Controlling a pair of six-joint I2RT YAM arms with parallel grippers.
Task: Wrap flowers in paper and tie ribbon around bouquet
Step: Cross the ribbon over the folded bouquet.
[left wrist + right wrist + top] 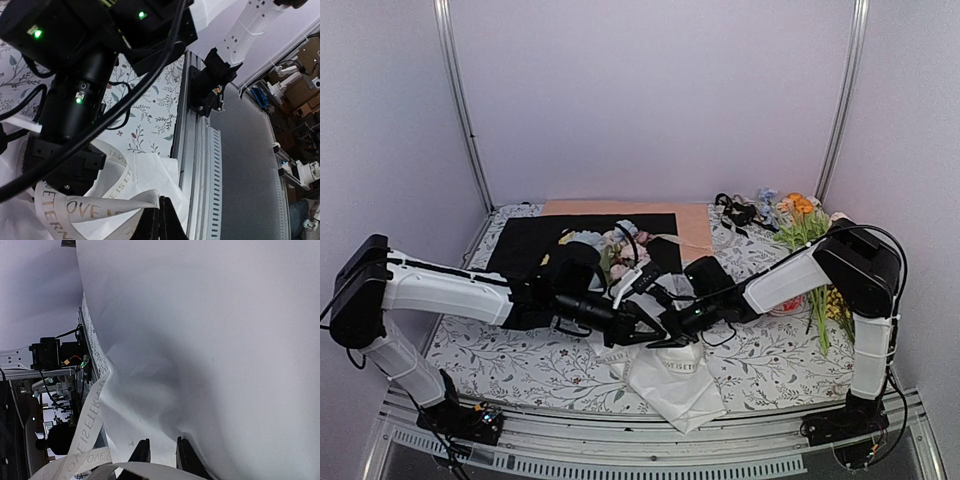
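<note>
At the waist of the bouquet (675,390), which runs lengthwise from far blooms to near tail, the left gripper (160,212) pinches the crosswise ribbon (95,210), and the right gripper (160,454) sits just beside it, fingers slightly apart, hold unclear.

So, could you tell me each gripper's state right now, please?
Left gripper: shut on the ribbon.
Right gripper: jaws slightly apart; whether it grips cannot be told.

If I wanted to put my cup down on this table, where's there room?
Bare tablecloth lies near-left, between the left arm and the near edge, and near-right, between the paper and the right arm. The middle, around the bouquet, is crowded.
</note>
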